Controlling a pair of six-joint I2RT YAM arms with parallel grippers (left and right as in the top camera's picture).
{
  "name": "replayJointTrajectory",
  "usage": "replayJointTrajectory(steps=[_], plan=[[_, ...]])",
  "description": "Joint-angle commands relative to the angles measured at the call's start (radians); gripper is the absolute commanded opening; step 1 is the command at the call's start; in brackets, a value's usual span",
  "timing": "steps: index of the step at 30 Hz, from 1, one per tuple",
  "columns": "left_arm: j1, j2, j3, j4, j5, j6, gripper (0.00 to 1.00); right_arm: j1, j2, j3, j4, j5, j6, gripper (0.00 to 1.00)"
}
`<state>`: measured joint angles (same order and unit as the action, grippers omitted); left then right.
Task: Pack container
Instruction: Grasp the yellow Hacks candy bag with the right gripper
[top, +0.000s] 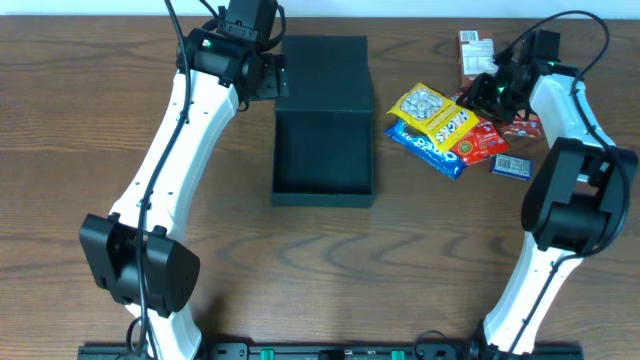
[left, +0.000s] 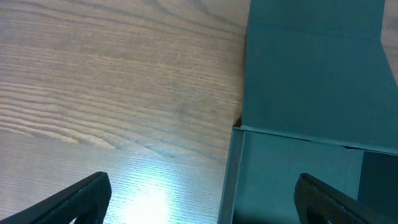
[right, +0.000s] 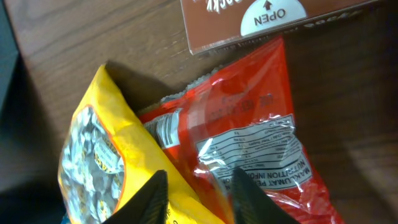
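Far-right corner: right gripper (right: 199, 182), slightly apart over overlapped yellow packet (right: 87, 162) and red packet (right: 249, 124), may grab both; left gripper (left: 204, 186) gapes.

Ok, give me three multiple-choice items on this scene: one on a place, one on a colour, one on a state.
1. Relative to the container, the snack packets lie: A) inside B) on the right arm's side C) on the left arm's side.
2. The topmost packet is: A) green B) yellow C) white.
3. The container is: A) shut B) open, empty C) open, half filled.
1 B, they sit under the right gripper; 2 B, the yellow packet overlaps the blue packet; 3 B, the lid lies back, floor bare.
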<state>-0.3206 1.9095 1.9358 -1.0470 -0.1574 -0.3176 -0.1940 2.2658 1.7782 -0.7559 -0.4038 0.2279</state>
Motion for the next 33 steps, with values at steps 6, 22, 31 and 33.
replayJointTrajectory(steps=[6,22,31,33], plan=[[0.008,0.006,-0.003,0.005,-0.010,-0.007,0.95,0.005,-0.014,0.010,-0.028,-0.065,-0.010,0.33],[0.008,0.006,-0.003,0.021,-0.010,0.008,0.95,0.005,-0.108,0.010,-0.145,-0.035,-0.087,0.48],[0.008,0.006,-0.003,0.034,-0.010,0.008,0.95,0.013,-0.174,0.013,-0.168,0.021,-0.119,0.63],[0.008,0.006,-0.003,0.035,-0.010,0.008,0.95,0.019,-0.163,0.012,-0.171,0.004,-0.146,0.63]])
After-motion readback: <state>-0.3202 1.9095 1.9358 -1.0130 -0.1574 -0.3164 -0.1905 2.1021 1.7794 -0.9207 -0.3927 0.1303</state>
